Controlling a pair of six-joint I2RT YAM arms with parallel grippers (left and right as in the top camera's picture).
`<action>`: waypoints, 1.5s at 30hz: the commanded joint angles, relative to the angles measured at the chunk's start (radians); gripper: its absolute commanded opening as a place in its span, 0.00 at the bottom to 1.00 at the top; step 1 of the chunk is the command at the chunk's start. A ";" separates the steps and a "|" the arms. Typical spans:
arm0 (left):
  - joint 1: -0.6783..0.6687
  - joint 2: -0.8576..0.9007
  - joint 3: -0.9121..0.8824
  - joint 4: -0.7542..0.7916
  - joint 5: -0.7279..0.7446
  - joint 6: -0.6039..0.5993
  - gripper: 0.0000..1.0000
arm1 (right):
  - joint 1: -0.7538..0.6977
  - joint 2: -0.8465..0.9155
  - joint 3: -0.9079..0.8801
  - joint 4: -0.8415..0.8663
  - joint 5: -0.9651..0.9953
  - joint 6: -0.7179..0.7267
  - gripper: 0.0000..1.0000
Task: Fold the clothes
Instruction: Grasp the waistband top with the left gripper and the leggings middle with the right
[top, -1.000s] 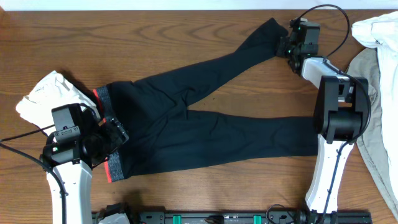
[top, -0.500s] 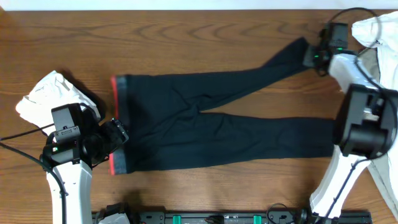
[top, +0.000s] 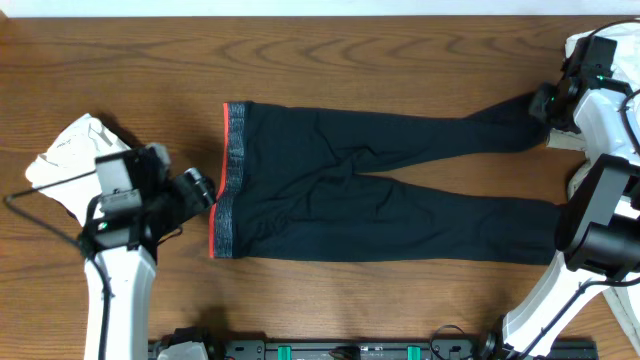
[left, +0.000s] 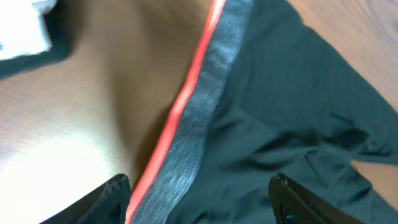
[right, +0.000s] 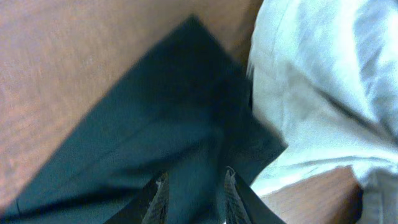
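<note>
Black leggings with a grey, red-edged waistband lie stretched flat across the table, waistband to the left and legs to the right. My left gripper is open just left of the waistband; in the left wrist view the waistband lies between its spread fingers. My right gripper is opening at the cuff of the upper leg at the far right; in the right wrist view its fingers are parted over the dark fabric.
A crumpled white garment lies at the left edge beside my left arm. A pile of white and beige clothes sits at the right edge, showing in the right wrist view right beside the cuff.
My right gripper has pulled the upper leg's cuff to the right, dragging the leggings rightward and straightening them. The waistband slid right, away from my left gripper, which shifted slightly right.
</note>
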 joint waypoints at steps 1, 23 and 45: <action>-0.058 0.084 0.019 0.039 -0.005 0.018 0.72 | 0.008 -0.021 0.000 -0.040 -0.004 -0.005 0.29; -0.207 0.699 0.370 0.141 -0.012 0.108 0.38 | 0.078 -0.446 -0.016 -0.586 -0.284 -0.138 0.22; -0.254 0.931 0.370 0.523 -0.014 0.104 0.38 | 0.718 -0.445 -0.293 -0.412 -0.407 -0.137 0.24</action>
